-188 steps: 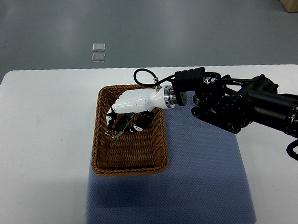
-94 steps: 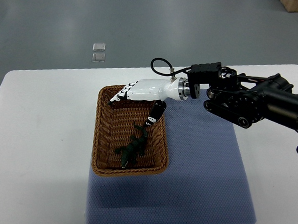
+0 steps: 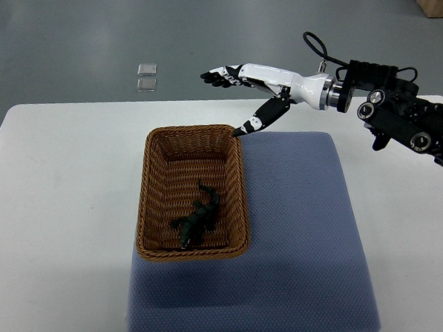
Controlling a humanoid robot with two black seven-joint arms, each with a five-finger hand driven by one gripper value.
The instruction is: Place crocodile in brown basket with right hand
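crocodile lies inside the brown basket, on the woven floor in the near half and toward the right wall, with its body stretched roughly along the basket's long axis. nothing touches it. judged from this, the placing itself is done.

right hand hangs in the air beyond the basket's far right corner, well apart from the toy, its arm entering from the right edge. fingers are stretched flat and spread, pointing left. thumb angles down toward the basket's far rim; cannot tell whether its tip touches the wicker. the hand holds nothing. an empty, flat hand at that height reads as clear of the walls, so pulling away should not snag the weave.

basket stands partly on the blue mat, with its left side over the white table. its walls look high enough to keep the toy from sliding out, which likely explains why it rests settled on the floor.

left arm not in view. two small clear squares lie on the ground beyond the table, not involved
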